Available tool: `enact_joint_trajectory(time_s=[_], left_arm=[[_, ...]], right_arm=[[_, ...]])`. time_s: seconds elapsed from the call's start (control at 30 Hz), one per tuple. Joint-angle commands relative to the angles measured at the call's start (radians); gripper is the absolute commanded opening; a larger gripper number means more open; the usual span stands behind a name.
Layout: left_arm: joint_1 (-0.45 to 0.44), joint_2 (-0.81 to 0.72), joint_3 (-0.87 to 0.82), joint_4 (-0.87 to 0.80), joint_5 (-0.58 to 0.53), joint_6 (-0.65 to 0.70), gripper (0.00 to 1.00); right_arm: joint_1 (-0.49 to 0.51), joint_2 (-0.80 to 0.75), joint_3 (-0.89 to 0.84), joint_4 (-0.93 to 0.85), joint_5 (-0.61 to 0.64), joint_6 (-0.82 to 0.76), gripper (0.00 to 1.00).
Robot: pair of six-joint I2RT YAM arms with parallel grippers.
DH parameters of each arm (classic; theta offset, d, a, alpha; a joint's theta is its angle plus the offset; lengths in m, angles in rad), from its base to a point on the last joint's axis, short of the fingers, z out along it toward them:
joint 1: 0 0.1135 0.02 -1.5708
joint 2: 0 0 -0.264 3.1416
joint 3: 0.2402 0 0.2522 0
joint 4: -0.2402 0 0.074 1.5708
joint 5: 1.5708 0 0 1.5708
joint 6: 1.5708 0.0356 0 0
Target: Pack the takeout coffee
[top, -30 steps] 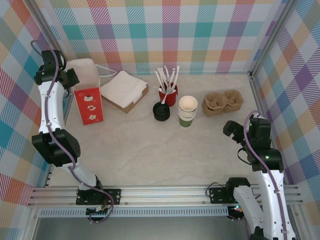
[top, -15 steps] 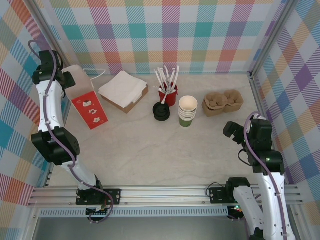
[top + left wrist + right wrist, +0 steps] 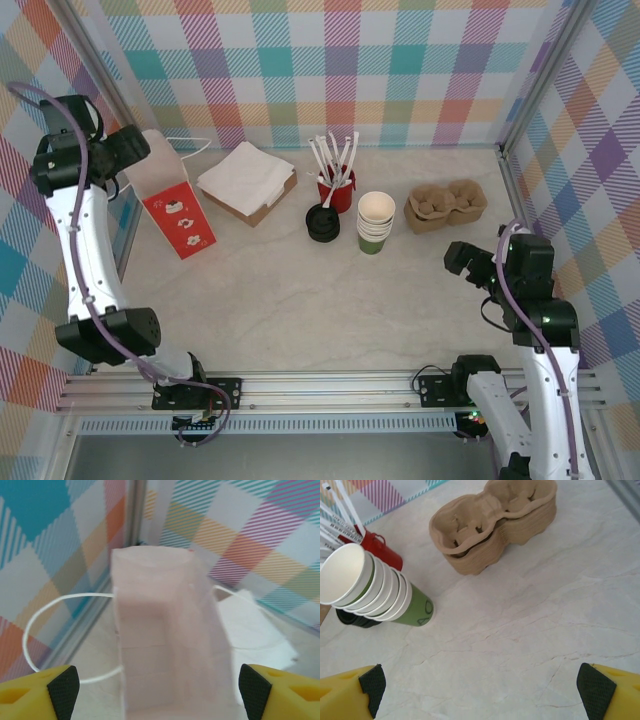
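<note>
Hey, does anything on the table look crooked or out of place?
The red-and-white paper bag at the far left sits askew, visibly slanted, its open mouth below the left gripper, jaws open. Nothing is spilled; the green cup stack stands upright.

The top external camera looks down from above and behind the arm bases over the whole table [image 3: 300,300]. The left wrist camera peers closely into the open paper bag [image 3: 165,645]. The right wrist camera, nearby, faces the stacked green paper cups [image 3: 375,586] and the cardboard cup carrier [image 3: 495,525]. The overhead view takes in all three.
</note>
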Motion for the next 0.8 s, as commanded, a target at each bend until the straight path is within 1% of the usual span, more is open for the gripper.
enact_joint_trajectory(time_s=[0.0,0.13,0.27,0.37,0.5,0.63,0.77], left_arm=[[-0.003,-0.070,-0.015,-0.016,0.189,-0.085,0.85],[-0.148,-0.162,-0.099,0.017,0.264,-0.150,0.85],[-0.320,-0.251,-0.226,0.087,0.287,-0.225,0.85],[-0.472,-0.293,-0.314,0.115,0.256,-0.265,0.84],[-0.641,-0.333,-0.471,0.177,0.249,-0.330,0.84],[-0.757,-0.339,-0.642,0.242,0.234,-0.395,0.84],[-0.830,-0.335,-0.801,0.345,0.235,-0.475,0.84]], right_arm=[[-0.006,0.018,0.035,-0.019,-0.080,0.017,1.00],[-0.006,0.037,0.047,-0.025,-0.127,0.044,0.99],[-0.006,0.060,0.062,-0.039,-0.164,0.073,0.97],[-0.006,0.084,0.074,-0.053,-0.199,0.095,0.92],[-0.004,0.138,0.092,-0.064,-0.275,0.132,0.80],[0.003,0.211,0.108,-0.044,-0.350,0.169,0.69],[0.044,0.300,0.144,-0.026,-0.337,0.180,0.64]])
